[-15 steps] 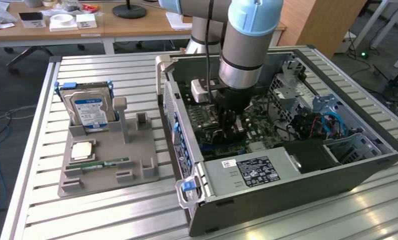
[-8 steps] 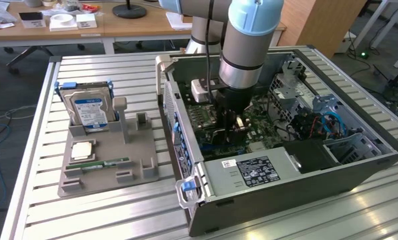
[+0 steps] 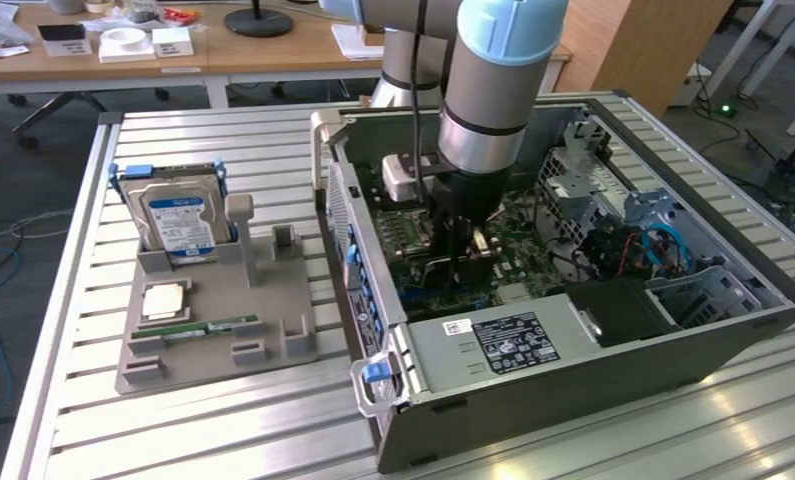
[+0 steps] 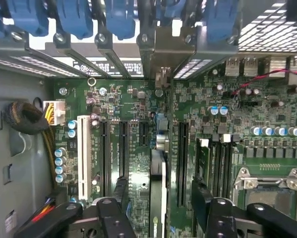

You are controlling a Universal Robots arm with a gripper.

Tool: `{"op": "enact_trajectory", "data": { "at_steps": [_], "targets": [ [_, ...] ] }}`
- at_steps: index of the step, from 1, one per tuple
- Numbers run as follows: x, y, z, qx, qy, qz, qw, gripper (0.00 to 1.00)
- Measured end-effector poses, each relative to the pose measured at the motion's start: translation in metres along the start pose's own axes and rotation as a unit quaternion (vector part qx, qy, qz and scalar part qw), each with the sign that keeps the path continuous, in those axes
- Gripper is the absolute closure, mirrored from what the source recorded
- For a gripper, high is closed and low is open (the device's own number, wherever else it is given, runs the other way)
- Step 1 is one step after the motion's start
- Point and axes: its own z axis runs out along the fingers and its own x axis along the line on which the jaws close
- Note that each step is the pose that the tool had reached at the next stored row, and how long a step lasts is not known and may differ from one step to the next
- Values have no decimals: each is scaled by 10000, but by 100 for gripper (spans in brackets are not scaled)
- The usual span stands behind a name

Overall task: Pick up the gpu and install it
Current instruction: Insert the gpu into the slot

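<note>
The gpu [image 4: 158,173] stands on edge in a motherboard slot inside the open computer case [image 3: 571,400]. It shows as a thin dark strip, and its silver bracket [image 4: 163,47] sits against the row of rear slot covers. My gripper [image 4: 160,188] hangs directly over the card. It is open, with one black finger [image 4: 121,191] on each side and a gap between each finger and the card. In the exterior view the gripper [image 3: 457,255] is reached down into the case over the motherboard [image 3: 504,260].
A grey parts holder [image 3: 210,345] lies at the exterior view's left of the case. It carries a blue-labelled hard drive [image 3: 177,220], a RAM stick [image 3: 217,327] and a CPU [image 3: 166,300]. The power supply [image 3: 504,340] and drive cage [image 3: 697,290] crowd the case. Blue slot latches [image 4: 76,17] line the rear.
</note>
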Motion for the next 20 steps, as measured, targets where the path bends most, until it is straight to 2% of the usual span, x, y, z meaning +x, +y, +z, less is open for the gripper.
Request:
{"op": "enact_trajectory", "data": {
  "at_steps": [4, 20],
  "targets": [
    [0, -3, -97, 0, -1, 0, 10000, 37],
    [-2, -19, -660, 0, 0, 0, 10000, 37]
  ]
}}
